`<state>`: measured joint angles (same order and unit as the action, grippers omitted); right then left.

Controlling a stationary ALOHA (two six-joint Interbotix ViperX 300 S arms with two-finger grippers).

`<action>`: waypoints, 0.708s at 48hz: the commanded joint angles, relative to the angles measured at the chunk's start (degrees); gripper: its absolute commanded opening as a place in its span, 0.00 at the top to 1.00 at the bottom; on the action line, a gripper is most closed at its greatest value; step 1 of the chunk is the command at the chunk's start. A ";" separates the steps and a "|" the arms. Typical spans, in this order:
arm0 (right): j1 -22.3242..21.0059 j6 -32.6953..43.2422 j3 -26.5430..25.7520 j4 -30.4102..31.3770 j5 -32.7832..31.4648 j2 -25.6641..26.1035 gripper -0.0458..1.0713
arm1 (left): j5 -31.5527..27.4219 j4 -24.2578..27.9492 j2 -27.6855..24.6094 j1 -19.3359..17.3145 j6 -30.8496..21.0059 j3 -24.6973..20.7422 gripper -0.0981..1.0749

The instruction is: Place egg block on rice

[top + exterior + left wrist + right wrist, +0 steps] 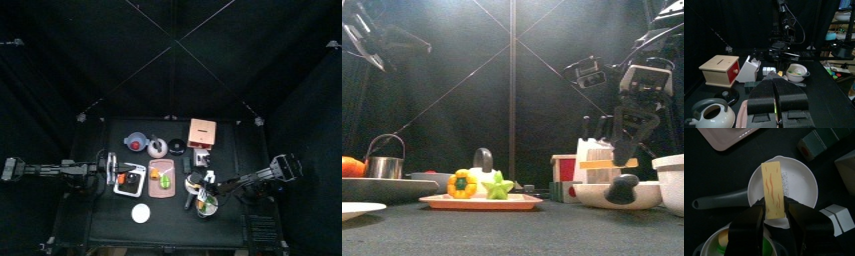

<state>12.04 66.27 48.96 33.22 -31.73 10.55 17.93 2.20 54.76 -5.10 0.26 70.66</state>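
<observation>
Egg block [773, 187] clamped over rice [786, 178]

Using the tray [481, 202] as the landmark, front view: the pepper [462, 184] and star [498, 186] sit on it side by side, pepper left. A metal pot [386, 158] stands left of the tray, behind a plate's rim [358, 210] at the near left corner. Right of the tray is the pan [617, 194], with a bowl [671, 176] further right again. The knife block [593, 158] stands behind the pan. Above the pan hangs the right gripper [777, 217] with the egg block [774, 188] between its jaws, over the rice [785, 179] in the pan.
</observation>
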 commanded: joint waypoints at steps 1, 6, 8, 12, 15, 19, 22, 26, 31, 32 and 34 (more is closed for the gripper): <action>-0.09 0.09 -0.26 -0.09 0.18 0.44 0.42 | 0.44 0.00 -0.18 -0.18 0.09 -0.88 0.91; -0.18 0.09 -0.26 -0.18 0.26 0.26 0.42 | 0.53 0.00 -0.18 -0.18 0.00 -0.88 0.91; -0.09 0.09 -0.18 -0.18 0.26 0.18 0.42 | 0.44 0.00 -0.18 -0.18 0.00 -0.79 0.91; -0.18 0.09 -0.09 -0.44 0.18 -0.44 0.42 | 0.44 0.00 -0.18 -0.18 0.00 -0.88 0.91; -0.18 0.09 -0.09 -0.53 0.26 -0.88 0.41 | 0.44 0.00 -0.18 -0.18 0.09 -0.88 0.91; -0.35 0.09 -0.09 -0.62 0.26 -1.49 0.41 | 0.44 0.00 -0.18 -0.09 0.00 -0.88 0.91; -0.44 0.09 -0.09 -0.70 0.26 -1.76 0.41 | 0.44 0.09 -0.18 -0.09 0.00 -0.79 0.91; -0.53 0.09 -0.09 -0.70 0.26 -1.76 0.41 | 0.44 0.09 -0.18 -0.18 0.00 -0.79 0.91; -0.44 0.09 0.00 -0.70 0.18 -1.76 0.41 | 0.44 0.00 -0.18 -0.18 0.09 -0.79 0.91; -0.53 0.09 0.00 -0.70 0.00 -1.76 0.41 | 0.53 0.00 -0.18 -0.18 0.00 -0.79 0.91; -0.53 0.09 0.00 -0.70 0.00 -1.76 0.41 | 0.44 0.00 -0.18 -0.18 0.00 -0.79 0.91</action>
<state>11.78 66.18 49.31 32.52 -31.73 8.09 17.93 2.11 54.76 -5.10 0.26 70.66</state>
